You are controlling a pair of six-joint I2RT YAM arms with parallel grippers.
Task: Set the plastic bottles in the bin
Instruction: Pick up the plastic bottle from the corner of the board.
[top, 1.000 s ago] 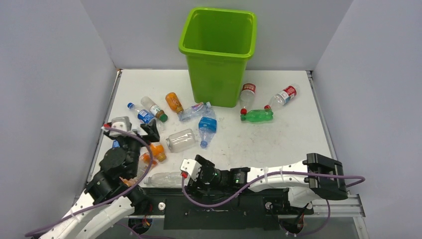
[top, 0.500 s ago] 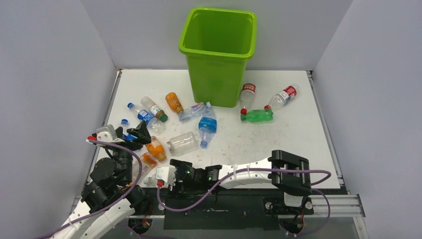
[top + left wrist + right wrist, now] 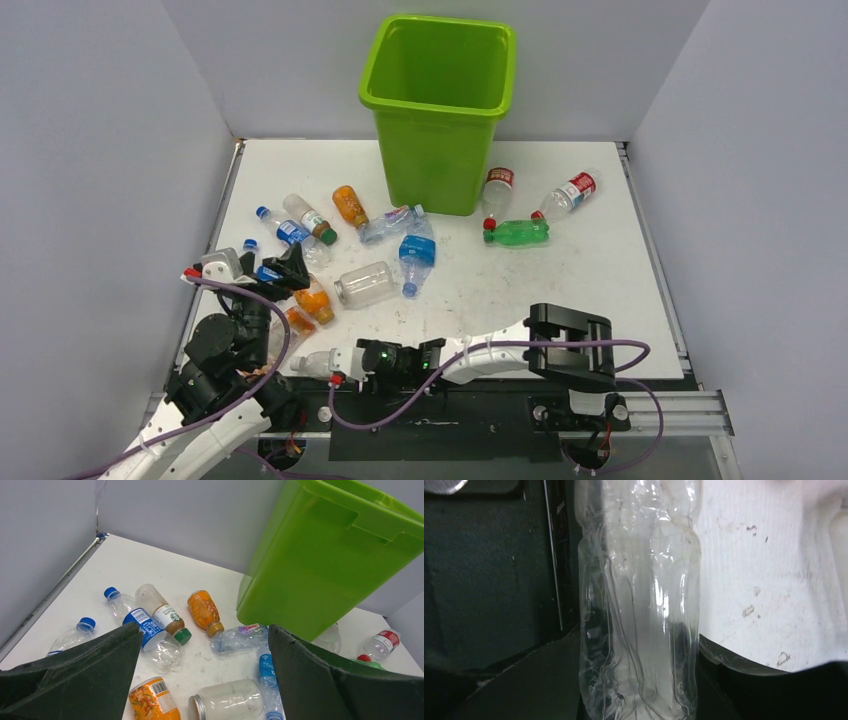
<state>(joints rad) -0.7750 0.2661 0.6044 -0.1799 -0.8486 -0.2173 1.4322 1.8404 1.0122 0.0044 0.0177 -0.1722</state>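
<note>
Right gripper [image 3: 639,690] straddles a clear crushed bottle [image 3: 639,580] at the worktop's [image 3: 754,570] near edge, its grip unclear. The bottle looks light, slick and yielding, best pinched mid-body. Left gripper [image 3: 204,630] gapes empty.

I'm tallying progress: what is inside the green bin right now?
Inside the bin, only bare green inner walls show from above. Its floor is hidden behind the near wall, so anything lying there cannot be seen.

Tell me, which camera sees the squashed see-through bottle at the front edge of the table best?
The right wrist view. The crushed clear bottle fills that picture, so every crease and dent shows. The top view shows it only small and faint at the near edge. The left wrist view does not show it at all.
</note>
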